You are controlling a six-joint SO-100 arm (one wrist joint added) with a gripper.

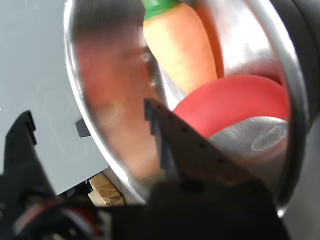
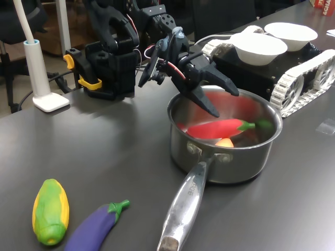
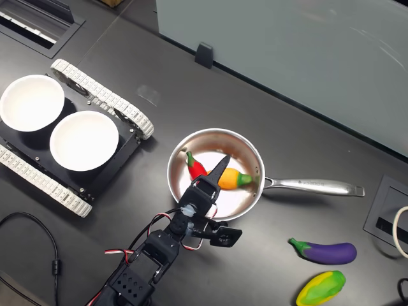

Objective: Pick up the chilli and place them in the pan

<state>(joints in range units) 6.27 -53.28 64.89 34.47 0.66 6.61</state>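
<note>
The steel pan (image 2: 230,168) stands mid-table with its long handle (image 2: 186,204) toward the front of the first exterior view. Inside it the red chilli (image 2: 214,129) lies on the floor, green stem to the first exterior view's right, beside an orange carrot toy (image 2: 224,142). In the second exterior view the chilli (image 3: 196,166) and carrot (image 3: 233,180) lie side by side in the pan (image 3: 248,150). My gripper (image 2: 226,103) hangs over the pan's rim, open, with nothing between its fingers. The wrist view shows the chilli (image 1: 235,102), the carrot (image 1: 182,47) and one black finger (image 1: 172,135) against the pan wall (image 1: 100,100).
A green-yellow corn toy (image 2: 49,210) and a purple eggplant toy (image 2: 97,226) lie near the front left of the first exterior view. Two white bowls (image 2: 260,48) sit on a tracked vehicle (image 2: 303,73) behind the pan. A white lamp base (image 2: 49,100) stands at the left.
</note>
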